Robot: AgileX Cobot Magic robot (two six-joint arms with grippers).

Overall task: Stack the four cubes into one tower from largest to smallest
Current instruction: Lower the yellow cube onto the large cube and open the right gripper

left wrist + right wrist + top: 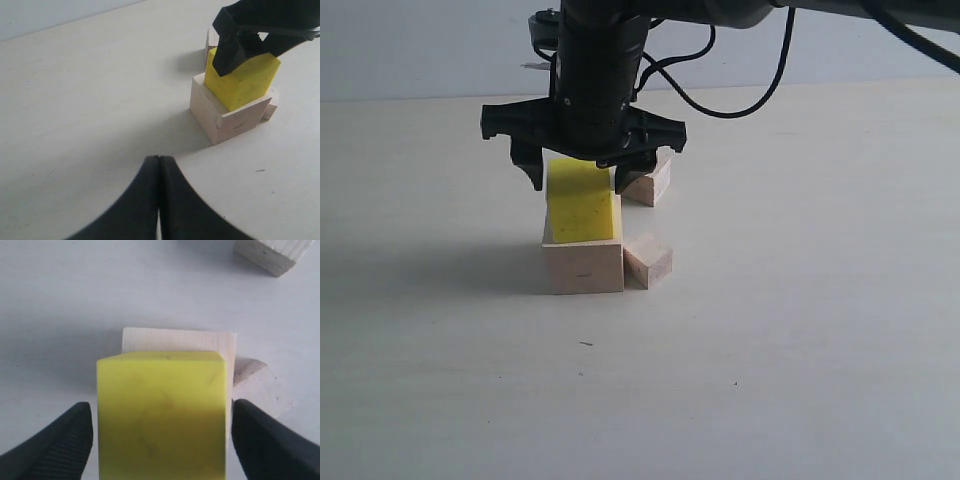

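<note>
Atop the large pale cube [583,266] at mid-bench [800,330] sits the yellow cube [581,212], right fingers [60,445] spread clear on either side, one small cube [648,262] just beside the base, a second small cube [650,185] behind, left fingers [145,200] pressed together, apart from the stack.

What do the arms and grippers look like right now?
Both are black. The right gripper has a wide crossbar body and two tapering fingers; black cables loop off its thick round wrist. The left gripper shows two smooth curved fingers. No markings visible.
</note>
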